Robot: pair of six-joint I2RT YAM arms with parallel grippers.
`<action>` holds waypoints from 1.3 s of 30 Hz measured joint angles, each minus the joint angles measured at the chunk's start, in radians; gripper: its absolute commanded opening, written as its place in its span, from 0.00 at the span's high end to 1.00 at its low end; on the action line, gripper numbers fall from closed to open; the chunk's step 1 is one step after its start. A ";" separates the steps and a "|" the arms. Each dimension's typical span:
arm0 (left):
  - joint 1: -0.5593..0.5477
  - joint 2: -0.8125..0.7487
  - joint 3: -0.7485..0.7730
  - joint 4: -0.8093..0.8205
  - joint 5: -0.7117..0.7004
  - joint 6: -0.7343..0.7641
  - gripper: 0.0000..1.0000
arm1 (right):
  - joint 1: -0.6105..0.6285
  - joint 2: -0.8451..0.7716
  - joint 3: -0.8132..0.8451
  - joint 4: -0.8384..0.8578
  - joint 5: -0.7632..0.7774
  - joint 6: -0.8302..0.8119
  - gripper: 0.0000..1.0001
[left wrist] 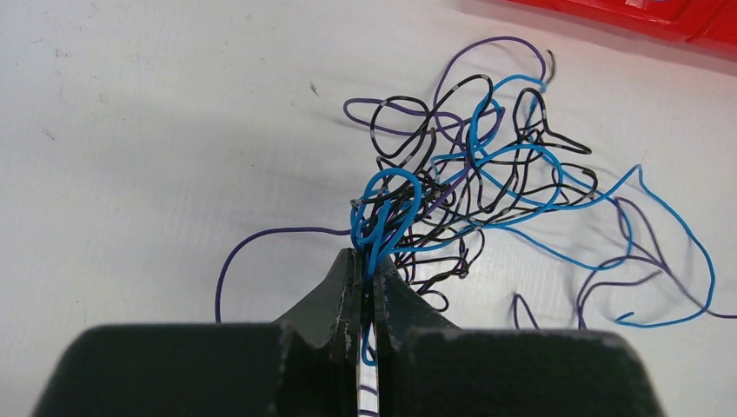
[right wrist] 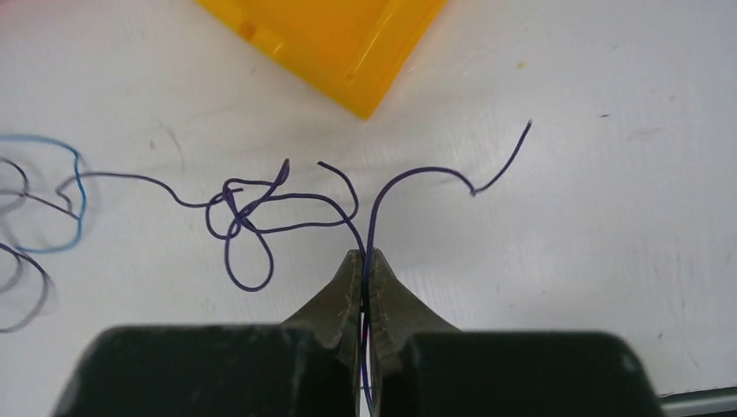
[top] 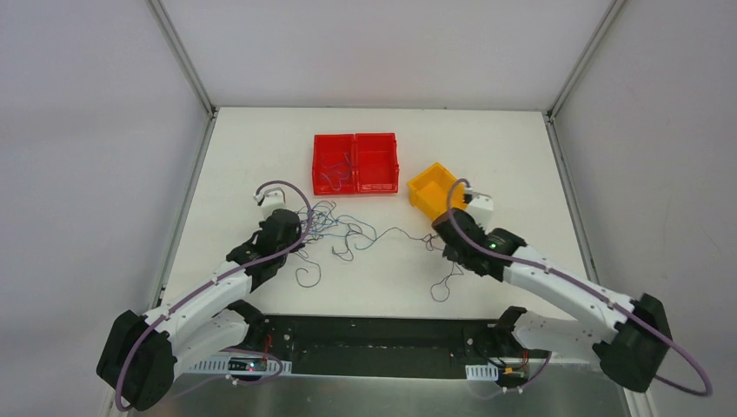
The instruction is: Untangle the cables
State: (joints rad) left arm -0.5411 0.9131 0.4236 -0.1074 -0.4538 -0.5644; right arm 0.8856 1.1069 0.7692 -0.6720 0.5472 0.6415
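- Judged step: tease one purple cable [right wrist: 408,176] out of the cables [left wrist: 474,174]. The left end effector [left wrist: 366,265] is pressed together on a blue loop [left wrist: 391,187] at their lower edge. The right end effector [right wrist: 366,265] pinches the purple cable.
- Hold the left firm and draw the right slowly toward the frame's right, low over the desk [top: 261,148]. Ease off if the knot [right wrist: 235,213] tightens.
- Overhead, the cables lie centre-left, below the red bins [top: 378,169]. The purple cable runs right, ending beneath the yellow bin [top: 432,189].
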 measured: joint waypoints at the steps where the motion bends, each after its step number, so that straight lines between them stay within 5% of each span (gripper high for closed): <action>1: 0.000 -0.001 -0.002 0.000 0.000 0.000 1.00 | -0.028 -0.043 -0.006 -0.004 0.008 0.004 1.00; 7: 0.000 -0.004 -0.008 -0.001 0.000 0.000 1.00 | -0.267 -0.309 -0.037 -0.035 0.042 -0.012 1.00; 13: 0.000 -0.003 -0.008 -0.001 0.000 0.000 1.00 | -0.382 -0.336 0.001 -0.072 0.086 -0.087 1.00; 19: 0.000 0.008 -0.008 0.000 0.010 0.008 0.66 | -0.409 -0.339 0.053 -0.049 0.036 -0.175 1.00; 25: 0.000 0.015 0.010 -0.008 0.097 0.039 0.33 | -0.409 -0.325 0.083 0.010 -0.268 -0.267 1.00; 39: -0.134 -0.031 0.172 -0.011 0.210 0.111 0.09 | -0.409 -0.201 0.307 -0.042 -0.734 -0.355 1.00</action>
State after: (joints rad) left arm -0.6746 0.8818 0.5961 -0.1181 -0.2436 -0.4530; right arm 0.4763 0.9062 1.0767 -0.7136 -0.1864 0.2863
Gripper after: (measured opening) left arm 0.839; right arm 0.016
